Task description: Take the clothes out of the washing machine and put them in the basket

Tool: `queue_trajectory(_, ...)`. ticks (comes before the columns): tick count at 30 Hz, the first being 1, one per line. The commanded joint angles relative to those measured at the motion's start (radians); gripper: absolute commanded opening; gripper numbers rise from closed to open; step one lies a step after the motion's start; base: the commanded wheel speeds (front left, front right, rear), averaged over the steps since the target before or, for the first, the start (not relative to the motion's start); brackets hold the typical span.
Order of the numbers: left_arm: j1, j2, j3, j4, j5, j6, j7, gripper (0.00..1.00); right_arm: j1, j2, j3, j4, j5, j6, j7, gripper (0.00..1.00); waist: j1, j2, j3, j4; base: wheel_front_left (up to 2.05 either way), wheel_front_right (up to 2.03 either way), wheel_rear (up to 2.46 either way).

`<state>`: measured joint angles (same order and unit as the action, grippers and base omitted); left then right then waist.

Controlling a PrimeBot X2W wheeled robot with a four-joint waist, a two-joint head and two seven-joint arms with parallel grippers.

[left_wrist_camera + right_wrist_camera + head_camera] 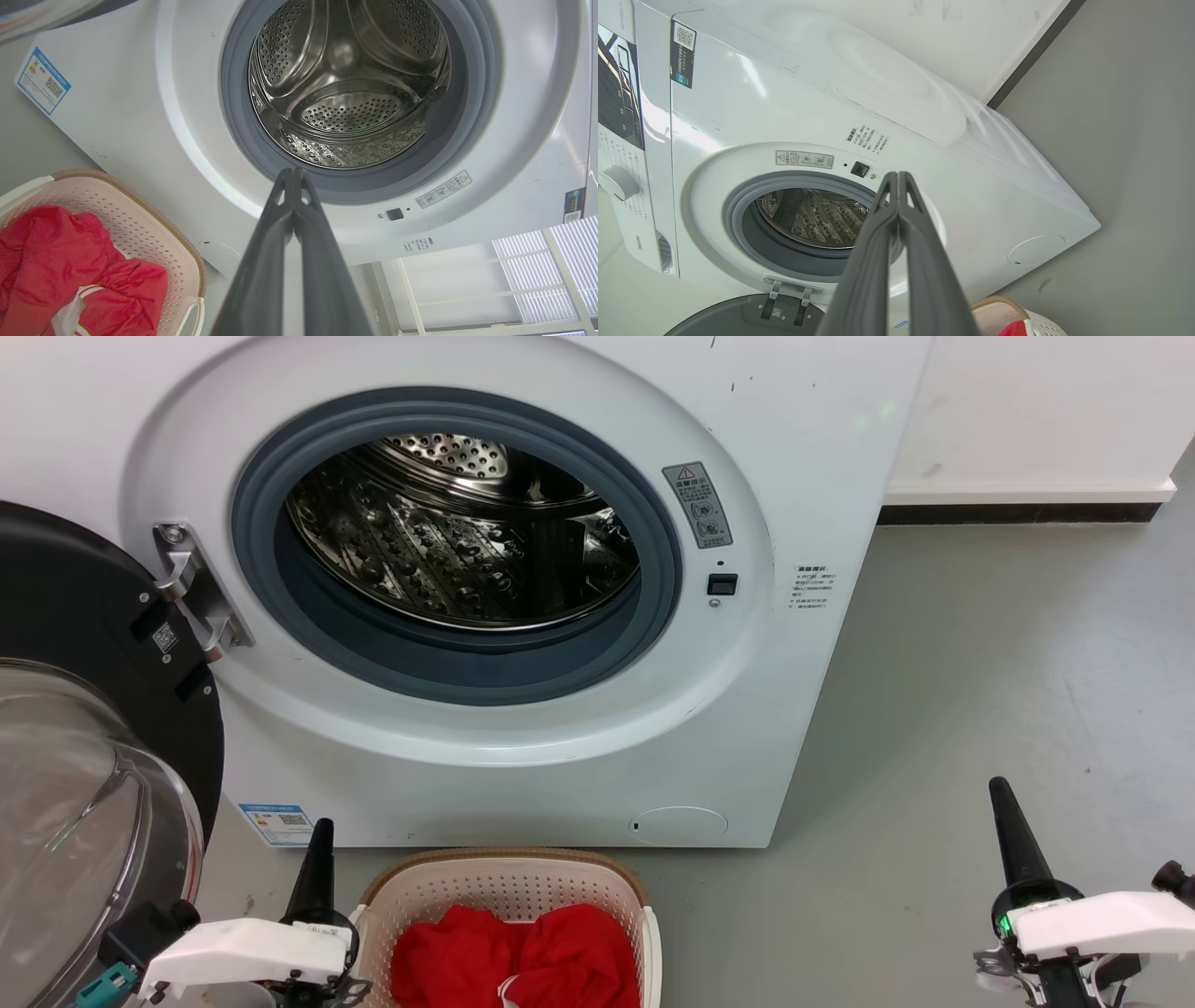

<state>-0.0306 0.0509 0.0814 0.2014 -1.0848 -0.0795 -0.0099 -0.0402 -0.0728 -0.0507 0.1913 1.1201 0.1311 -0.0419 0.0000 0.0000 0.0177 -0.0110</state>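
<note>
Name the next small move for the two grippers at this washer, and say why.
Probably nothing beyond parking both arms. The washing machine drum looks empty as far as the views reach, the red clothes lie in the basket, and the left gripper and right gripper are shut on nothing.

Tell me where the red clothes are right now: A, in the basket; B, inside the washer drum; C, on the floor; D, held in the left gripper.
A: the red clothes lie in the basket in front of the washing machine, whose drum shows bare steel.
</note>
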Motion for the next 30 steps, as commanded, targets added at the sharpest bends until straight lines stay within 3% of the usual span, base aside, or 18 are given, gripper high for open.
queue_trajectory(1, -0.025, 0.0, 0.006, -0.003, -0.023, -0.009, 0.007, 0.0, -0.018, -0.007, -0.002, -0.004, 0.025, 0.0, 0.006, 0.0, 0.0, 0.0, 0.0, 0.0, 0.0, 0.0, 0.0)
queue_trajectory(30, -0.059, 0.0, 0.022, 0.024, -0.308, -0.035, 0.075, 0.0, -0.053, -0.004, -0.019, 0.028, 0.304, 0.0, 0.078, 0.0, 0.0, 0.0, -0.007, 0.006, 0.0, 0.0, 0.0)
